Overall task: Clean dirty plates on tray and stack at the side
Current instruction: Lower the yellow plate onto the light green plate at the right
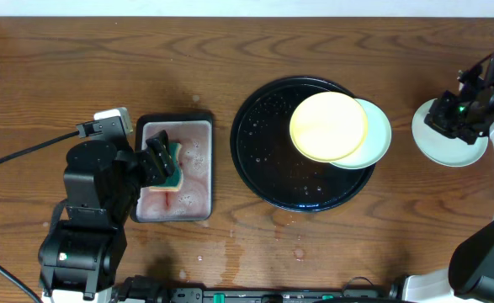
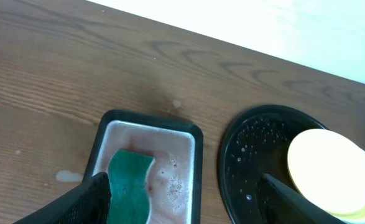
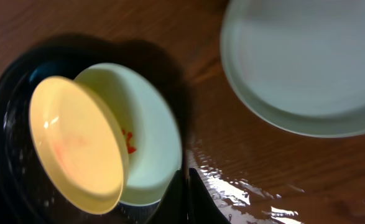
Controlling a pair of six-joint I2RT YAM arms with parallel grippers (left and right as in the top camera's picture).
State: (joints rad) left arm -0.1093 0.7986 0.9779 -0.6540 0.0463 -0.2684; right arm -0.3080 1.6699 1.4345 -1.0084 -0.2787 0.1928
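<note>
A pale yellow plate (image 1: pixel 328 126) lies on a mint-green plate (image 1: pixel 379 139), and both rest on the right side of the black tray (image 1: pixel 259 139). The lower one juts over the rim. In the right wrist view the yellow plate (image 3: pixel 76 140) tilts over the mint-green plate (image 3: pixel 151 137), which shows red sauce specks. Another mint-green plate (image 1: pixel 448 143) sits on the table at the right. My right gripper (image 1: pixel 459 114) hovers above it, shut and empty (image 3: pixel 187 186). My left gripper (image 1: pixel 158 160) stands open (image 2: pixel 188 199) over the sponge tray and holds nothing.
A small rectangular black-rimmed tray (image 1: pixel 204 160) holds pinkish soapy water and a green sponge (image 2: pixel 129 183). Water droplets dot the black tray (image 2: pixel 250 155), and the table is wet beside it (image 3: pixel 250 186). A cable (image 1: pixel 28 151) runs along the left.
</note>
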